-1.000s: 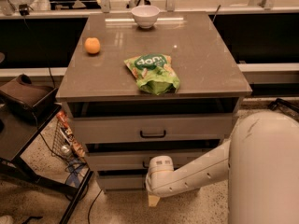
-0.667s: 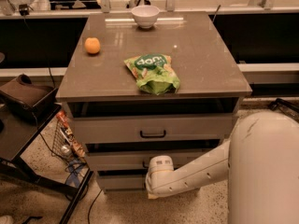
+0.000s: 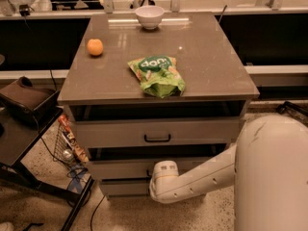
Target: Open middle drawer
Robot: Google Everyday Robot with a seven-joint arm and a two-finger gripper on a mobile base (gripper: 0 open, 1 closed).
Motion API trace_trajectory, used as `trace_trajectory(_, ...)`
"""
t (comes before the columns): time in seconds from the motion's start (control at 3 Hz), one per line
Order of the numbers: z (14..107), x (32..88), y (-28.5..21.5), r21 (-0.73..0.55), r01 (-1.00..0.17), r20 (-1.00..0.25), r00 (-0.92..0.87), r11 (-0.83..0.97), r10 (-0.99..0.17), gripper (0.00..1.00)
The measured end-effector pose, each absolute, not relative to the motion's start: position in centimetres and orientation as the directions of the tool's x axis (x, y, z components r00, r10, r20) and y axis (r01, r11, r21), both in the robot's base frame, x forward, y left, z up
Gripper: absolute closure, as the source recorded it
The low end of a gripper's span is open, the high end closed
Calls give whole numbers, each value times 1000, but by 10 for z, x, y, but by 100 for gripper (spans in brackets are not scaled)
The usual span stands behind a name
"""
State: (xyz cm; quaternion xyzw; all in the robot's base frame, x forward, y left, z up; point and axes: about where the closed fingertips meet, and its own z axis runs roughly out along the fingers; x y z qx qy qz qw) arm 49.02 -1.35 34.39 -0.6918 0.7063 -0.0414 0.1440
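The grey cabinet has three stacked drawers. The top drawer (image 3: 120, 131) shows a black bar handle (image 3: 157, 138). The middle drawer (image 3: 115, 169) is the front below it, with a dark gap above it. My white arm reaches in from the lower right. Its wrist and gripper (image 3: 157, 186) sit right against the centre of the middle drawer's front and hide its handle. The bottom drawer (image 3: 120, 187) lies just below, partly behind the gripper.
On the cabinet top (image 3: 211, 66) lie a green snack bag (image 3: 157, 74), an orange (image 3: 95, 47) and a white bowl (image 3: 149, 16). A dark low stand (image 3: 24, 129) and cables stand at the left. My white base (image 3: 272, 177) fills the lower right.
The tip of the gripper that hung below the wrist has drawn up towards the drawer fronts and no longer shows. The middle drawer has slid out slightly.
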Motion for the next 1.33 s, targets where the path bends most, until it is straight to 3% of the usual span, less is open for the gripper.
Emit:
trace_trajectory(0.33, 346, 490, -13, -256, -966, -146, -1, 39, -989, 100)
trace_trajectory(1.33, 361, 442, -44, -236, -966, -137, -72, 103, -988, 100)
